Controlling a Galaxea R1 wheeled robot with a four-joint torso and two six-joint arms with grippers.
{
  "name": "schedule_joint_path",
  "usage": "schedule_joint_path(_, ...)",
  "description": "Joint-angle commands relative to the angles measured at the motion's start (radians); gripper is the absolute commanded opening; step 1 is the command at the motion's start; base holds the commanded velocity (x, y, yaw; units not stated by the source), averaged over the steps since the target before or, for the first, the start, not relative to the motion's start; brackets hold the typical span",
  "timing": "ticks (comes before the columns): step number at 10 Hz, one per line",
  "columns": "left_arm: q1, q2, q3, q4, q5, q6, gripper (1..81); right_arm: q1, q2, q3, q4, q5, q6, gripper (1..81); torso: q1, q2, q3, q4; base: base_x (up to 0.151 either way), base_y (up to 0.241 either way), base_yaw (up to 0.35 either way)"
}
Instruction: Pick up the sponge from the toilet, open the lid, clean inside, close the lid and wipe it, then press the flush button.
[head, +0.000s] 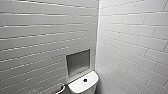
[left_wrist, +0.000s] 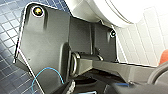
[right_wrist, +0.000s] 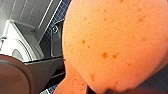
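Observation:
The orange sponge (right_wrist: 112, 45) bulges close in front of the right wrist camera, squeezed in at one end where my right gripper (right_wrist: 88, 89) is shut on it. An orange sliver of the sponge (left_wrist: 163, 57) also shows in the left wrist view. The white toilet appears as a tank (head: 83, 85) low in the head view, with the dark round flush button (head: 85, 80) in the middle of its top. The toilet's bowl (left_wrist: 120, 12) hangs over blue floor tiles in the left wrist view, and the toilet (right_wrist: 17, 41) stands off to the side in the right wrist view. My left gripper is open and holds nothing.
White tiled walls meet in a corner right behind the tank. A square recessed niche (head: 78, 62) sits in the wall above it. A metal fitting (head: 61, 88) sticks out beside the tank. The floor (left_wrist: 10, 27) is small dark blue tiles.

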Motion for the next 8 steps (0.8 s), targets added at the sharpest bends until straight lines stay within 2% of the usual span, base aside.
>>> schedule_joint_path(1,-0.140,-0.179,0.250,-0.004,0.064,0.004,81.1,0.044,-0.141,0.172,0.008,-0.028,0.004,1.0,0.000,0.000,-0.049,0.000,0.000,0.000,0.000)
schedule_joint_path(2,-0.172,-0.226,0.319,-0.006,0.064,0.004,81.1,0.047,-0.161,0.199,0.006,-0.029,0.004,1.0,0.000,0.000,-0.061,0.000,0.000,0.000,0.000)
schedule_joint_path(5,-0.306,-0.350,0.511,-0.012,0.096,0.001,81.1,0.053,-0.192,0.239,0.005,-0.022,0.004,1.0,0.000,0.000,-0.150,0.000,0.000,0.000,0.000)
schedule_joint_path(6,-0.353,-0.375,0.559,-0.015,0.119,-0.002,81.1,0.053,-0.199,0.245,0.008,-0.007,0.004,1.0,0.000,0.000,-0.113,0.000,0.000,0.000,0.000)
schedule_joint_path(8,-0.470,-0.418,0.645,-0.055,0.191,-0.016,81.1,0.053,-0.207,0.252,0.006,0.013,0.004,1.0,0.001,0.001,-0.140,0.000,0.000,0.000,0.000)
